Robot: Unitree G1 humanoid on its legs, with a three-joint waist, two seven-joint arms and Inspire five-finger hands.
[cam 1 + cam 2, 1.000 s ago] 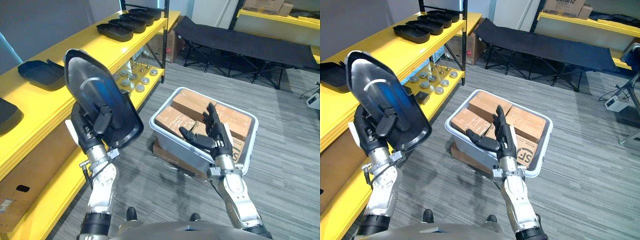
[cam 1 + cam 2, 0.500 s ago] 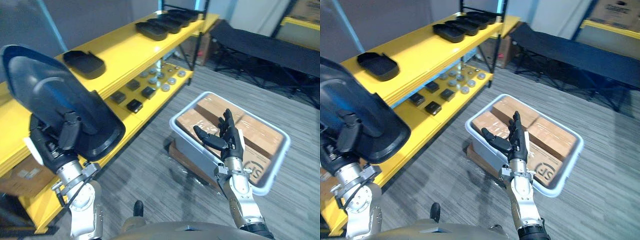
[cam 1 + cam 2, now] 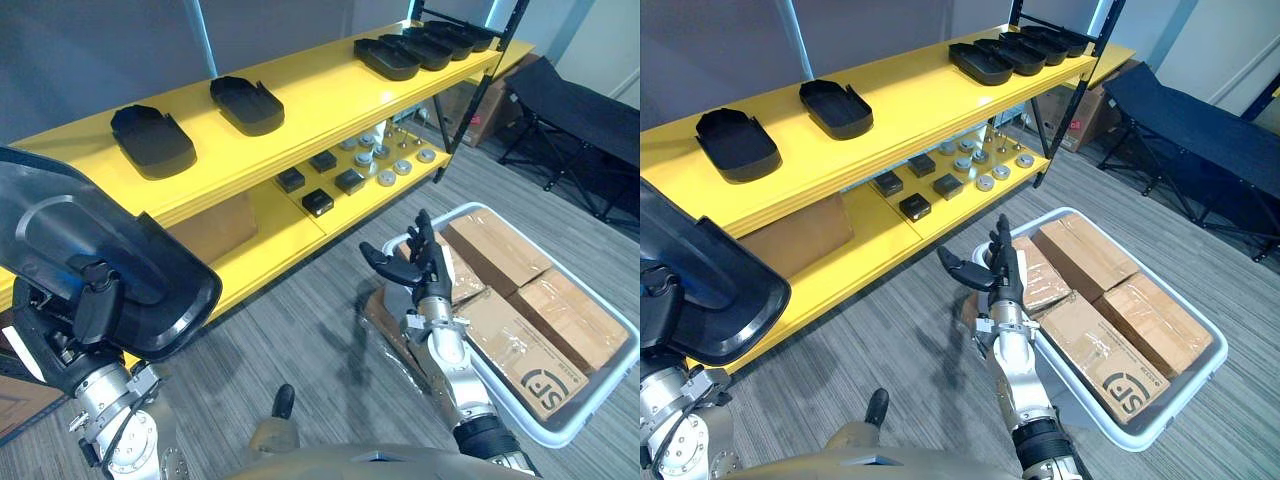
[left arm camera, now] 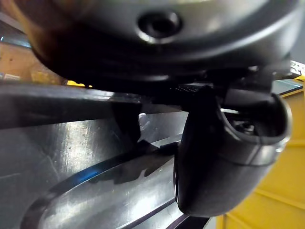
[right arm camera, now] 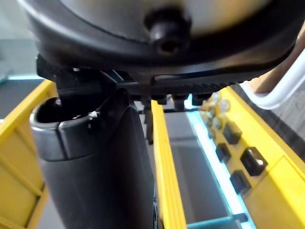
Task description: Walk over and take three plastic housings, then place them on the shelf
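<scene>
A large black plastic housing (image 3: 95, 255) stands tilted at the lower left, hollow side toward me, with my left hand (image 3: 85, 325) shut on its lower edge. In the left wrist view the thumb (image 4: 228, 143) presses on the housing's glossy inner face (image 4: 90, 157). My right hand (image 3: 420, 265) is raised in the middle with straight fingers and holds nothing. The yellow shelf (image 3: 320, 90) runs across the back. On its top level lie two black housings (image 3: 153, 135) (image 3: 247, 103) and several more housings (image 3: 415, 50) at the far end.
A white bin (image 3: 600, 400) of cardboard boxes sits on the floor at the right, close to my right arm. Small metal parts and black blocks (image 3: 340, 180) lie on the lower shelf level beside a cardboard box (image 3: 215, 225). A black cot (image 3: 590, 110) stands far right.
The camera has swung toward the shelf, which now spans the view, and the bin sits further right. The left hand still holds the housing, now lower in the view. The right hand stays open.
</scene>
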